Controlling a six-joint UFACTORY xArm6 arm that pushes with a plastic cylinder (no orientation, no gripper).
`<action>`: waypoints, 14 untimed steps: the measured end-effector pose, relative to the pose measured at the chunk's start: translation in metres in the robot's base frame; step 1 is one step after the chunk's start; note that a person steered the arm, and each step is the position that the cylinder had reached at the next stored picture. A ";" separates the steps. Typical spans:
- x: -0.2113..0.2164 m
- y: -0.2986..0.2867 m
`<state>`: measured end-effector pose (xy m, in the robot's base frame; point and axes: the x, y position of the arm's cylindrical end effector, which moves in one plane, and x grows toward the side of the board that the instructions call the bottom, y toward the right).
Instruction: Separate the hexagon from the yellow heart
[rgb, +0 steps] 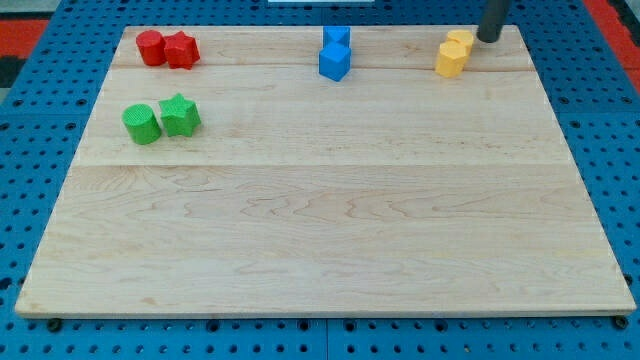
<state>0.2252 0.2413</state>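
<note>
Two yellow blocks touch each other near the view's top right. The lower one looks like the yellow hexagon (451, 59). The upper one looks like the yellow heart (462, 40). My tip (488, 38) stands just to the right of the heart, close to it; I cannot tell whether it touches. The rod rises out of the view's top edge.
The wooden board (320, 230) lies on a blue pegboard. A red circle (150, 47) and a red star (181, 49) touch at the top left. A green circle (141, 124) and a green star (180, 115) sit below them. Two blue blocks (335, 55) touch at the top middle.
</note>
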 end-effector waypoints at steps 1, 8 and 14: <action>0.015 -0.020; 0.065 -0.141; 0.208 -0.255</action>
<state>0.4336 -0.0135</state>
